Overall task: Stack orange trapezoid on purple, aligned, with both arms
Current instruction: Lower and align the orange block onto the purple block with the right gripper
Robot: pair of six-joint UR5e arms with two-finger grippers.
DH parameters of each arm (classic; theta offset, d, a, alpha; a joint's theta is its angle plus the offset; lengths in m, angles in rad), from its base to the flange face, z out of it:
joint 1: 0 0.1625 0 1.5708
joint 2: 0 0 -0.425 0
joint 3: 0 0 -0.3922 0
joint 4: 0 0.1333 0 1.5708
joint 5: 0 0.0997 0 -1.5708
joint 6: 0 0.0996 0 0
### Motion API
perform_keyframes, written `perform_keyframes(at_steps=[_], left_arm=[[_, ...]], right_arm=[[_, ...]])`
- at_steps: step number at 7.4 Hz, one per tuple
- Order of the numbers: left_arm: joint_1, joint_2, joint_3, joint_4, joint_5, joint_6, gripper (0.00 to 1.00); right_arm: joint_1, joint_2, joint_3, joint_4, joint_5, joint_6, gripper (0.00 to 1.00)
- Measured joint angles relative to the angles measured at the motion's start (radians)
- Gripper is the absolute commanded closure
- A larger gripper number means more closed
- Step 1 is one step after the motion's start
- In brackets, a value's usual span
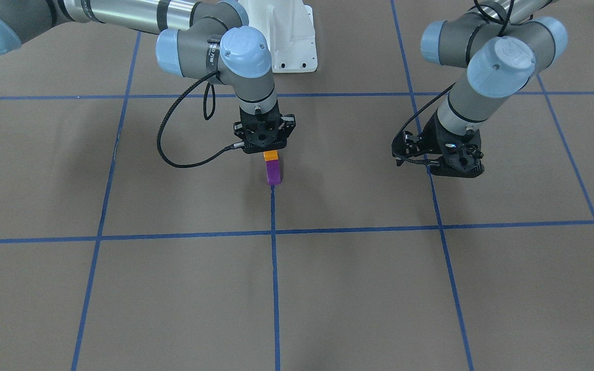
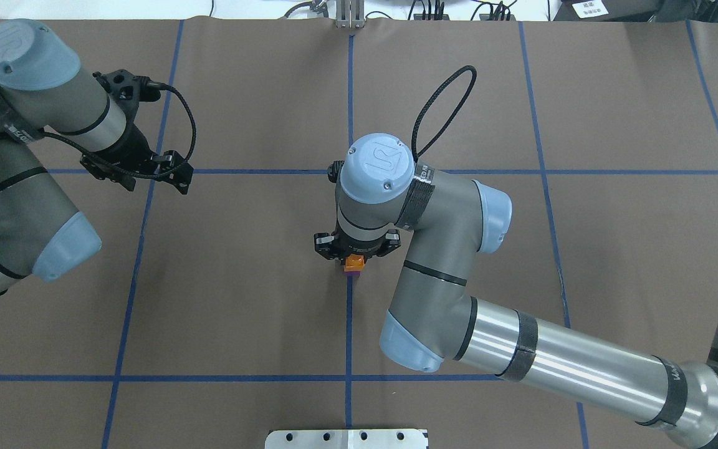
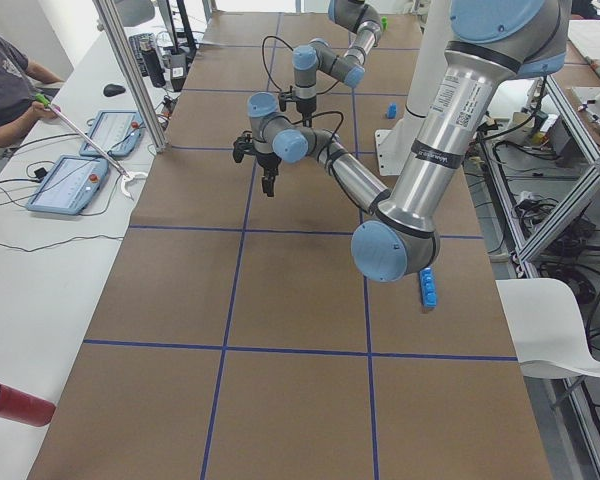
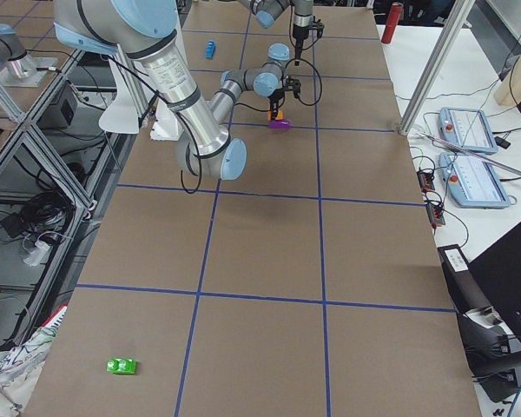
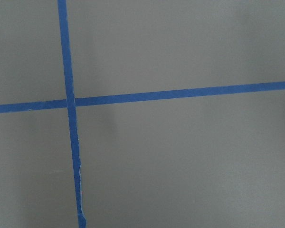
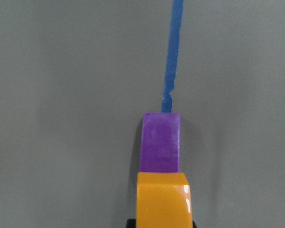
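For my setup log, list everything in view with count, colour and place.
orange brick: one, orange, atop the purple brick, table centre
purple brick: one, purple, on the table on a tape line
long brick: one, blue, table edge on the robot's side
small brick: one, blue, farther along that edge
green piece: one, green, table corner at the robot's right end
red cylinder: one, red, operators' bench
pendants: two, grey-blue, operators' bench
right gripper: one, black, shut on the orange brick
left gripper: one, black, over bare table, apart from the bricks
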Motion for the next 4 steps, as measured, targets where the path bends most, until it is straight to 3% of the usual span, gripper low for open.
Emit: perform_keyframes(at_steps=[4], left_arm=[[0.001, -0.001, 0.000, 0.000, -0.001, 0.000, 0.00]], right_arm=[[-0.009, 0.010, -0.033, 0.000, -0.016, -0.001, 1.00]])
